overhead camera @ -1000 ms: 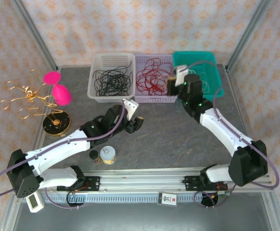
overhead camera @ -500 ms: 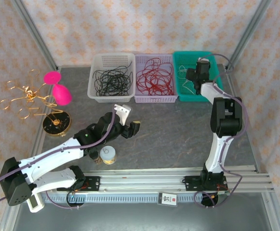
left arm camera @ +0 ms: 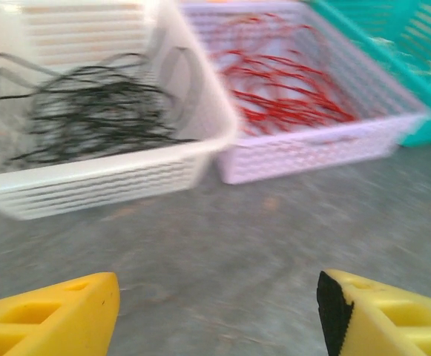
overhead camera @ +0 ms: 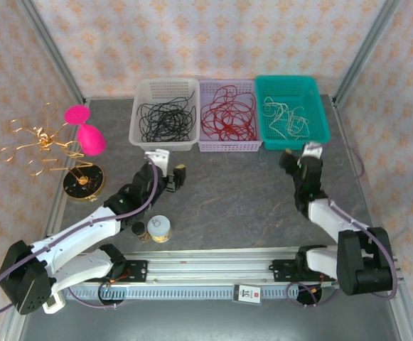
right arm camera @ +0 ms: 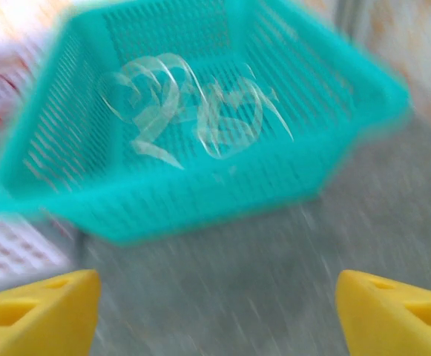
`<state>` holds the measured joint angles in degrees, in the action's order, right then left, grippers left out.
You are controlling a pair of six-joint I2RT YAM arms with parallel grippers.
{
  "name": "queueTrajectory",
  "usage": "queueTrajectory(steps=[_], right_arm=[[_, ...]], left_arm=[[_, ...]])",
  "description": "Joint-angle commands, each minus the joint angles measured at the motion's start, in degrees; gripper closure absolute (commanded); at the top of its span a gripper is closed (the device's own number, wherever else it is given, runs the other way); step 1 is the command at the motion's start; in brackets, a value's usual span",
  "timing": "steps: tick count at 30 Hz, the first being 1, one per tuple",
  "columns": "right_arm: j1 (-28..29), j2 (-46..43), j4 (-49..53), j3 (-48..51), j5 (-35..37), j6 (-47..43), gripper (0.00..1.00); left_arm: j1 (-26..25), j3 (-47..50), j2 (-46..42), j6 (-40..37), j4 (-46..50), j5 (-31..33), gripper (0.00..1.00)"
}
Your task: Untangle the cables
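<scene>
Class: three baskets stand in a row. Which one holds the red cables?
The lilac basket in the middle holds the red cables; the white basket to its left holds black cables, the teal basket to its right off-white cables.

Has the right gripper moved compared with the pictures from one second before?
Yes. The right gripper has drawn back toward the near side. It was above the right side of the lilac basket, and now it hangs over the table, just in front of the teal basket's near wall.
</scene>
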<state>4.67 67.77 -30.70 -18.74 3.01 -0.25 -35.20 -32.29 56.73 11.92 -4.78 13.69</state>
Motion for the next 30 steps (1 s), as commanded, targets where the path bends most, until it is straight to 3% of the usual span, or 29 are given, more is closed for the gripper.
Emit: queueTrajectory(steps=[1, 2, 6, 7, 10, 11, 13, 16, 18, 21, 23, 25, 28, 30], right_arm=[[-0.45, 3.3, -13.86, 4.28, 5.11, -3.39, 0.12], [-0.65, 4.34, -11.87, 2.51, 3.56, -3.42, 0.08], [-1.55, 10.81, -35.15, 6.71, -3.57, -3.81, 0.03], [-2.42, 13.35, -35.25, 5.58, -5.97, -3.58, 0.01], [-2.85, 20.61, -45.73, 7.08, -6.94, -3.27, 0.0], [-2.99, 18.56, -40.29, 6.26, -4.67, -2.43, 0.0], [-2.96, 20.15, -43.74, 6.78, -1.27, -0.92, 0.0], [-2.88, 19.63, -41.98, 6.3, -1.1, -1.11, 0.0], [-2.83, 19.2, -40.46, 5.93, -1.08, -1.08, 0.0], [-2.65, 19.24, -40.82, 6.02, -0.73, -1.24, 0.0], [-2.56, 19.25, -41.01, 6.01, -0.62, -1.36, 0.0], [-2.54, 19.5, -41.02, 5.97, -0.56, -1.33, 0.0], [-3.17, 19.92, -39.53, 5.03, -1.71, -0.83, 0.0], [-3.23, 19.62, -40.0, 5.4, -1.84, -0.96, 0.0]], left_arm=[[6.74, 5.48, -0.82, 0.17, -12.36, 11.73, 0.25], [8.64, 7.21, -0.38, -0.52, -15.34, 12.83, 0.24], [15.88, 12.25, 4.62, -5.16, -27.21, 12.53, 0.24], [17.38, 12.85, 6.05, -7.35, -30.36, 12.33, 0.23], [22.18, 11.91, 8.08, -10.44, -30.83, 5.25, 0.21], [23.28, 13.56, 8.98, -12.18, -35.1, 4.44, 0.21], [25.84, 17.59, 11.75, -14.54, -45.44, 1.55, 0.2], [30.69, 22.68, 19.22, -11.7, -63.25, -7.01, 0.19], [31.28, 19.02, 19.97, -12.77, -57.21, -8.3, 0.19], [34.31, 20.88, 27.2, -12.06, -67.72, -11.85, 0.19], [35.69, 23.87, 33.29, -11.51, -82.51, -13.65, 0.18], [36.97, 23.17, 29.13, -9.45, -73.54, -14.1, 0.17], [37.22, 21.63, 31.65, -9.41, -76.33, -14.17, 0.16], [37.22, 19.69, 30.22, -9.17, -68.34, -14.01, 0.15]])
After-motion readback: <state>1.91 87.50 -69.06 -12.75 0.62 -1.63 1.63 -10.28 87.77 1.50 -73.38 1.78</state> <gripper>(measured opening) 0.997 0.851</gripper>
